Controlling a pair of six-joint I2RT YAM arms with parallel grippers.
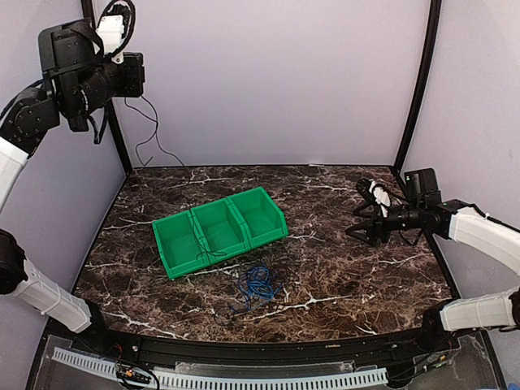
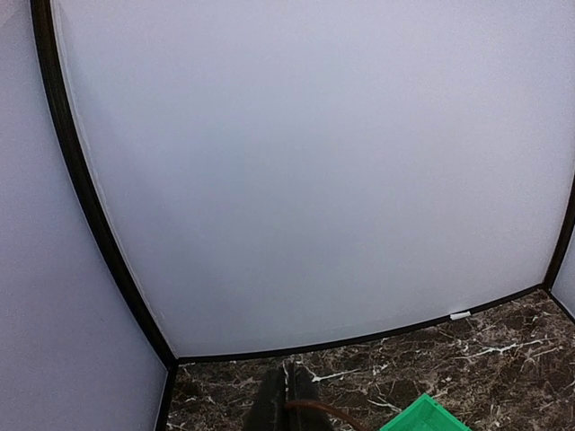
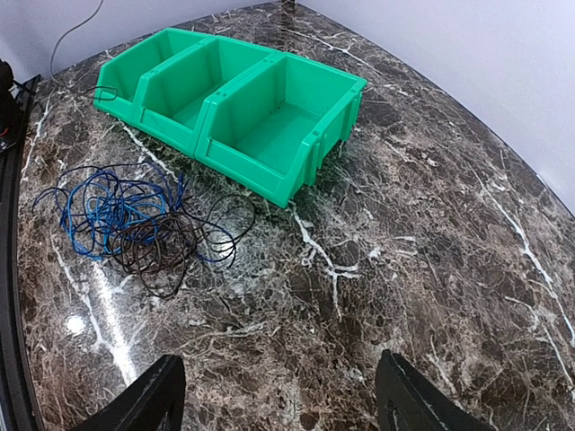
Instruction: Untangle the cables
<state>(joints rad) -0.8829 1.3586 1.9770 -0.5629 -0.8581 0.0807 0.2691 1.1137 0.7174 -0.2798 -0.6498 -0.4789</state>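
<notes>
Right gripper [image 3: 279, 391] spread open with the tangled cables [image 3: 135, 220] ahead-left of it beside the green bin [image 3: 310, 154], left gripper [image 2: 287, 400] high and pinching one black strand [image 2: 323, 414]: best to pin the blue loops, then draw gently.

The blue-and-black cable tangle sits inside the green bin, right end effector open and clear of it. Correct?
No. The right wrist view shows the cable tangle on the table beside the green bin, not inside it. The right end effector is open and clear of it.
</notes>
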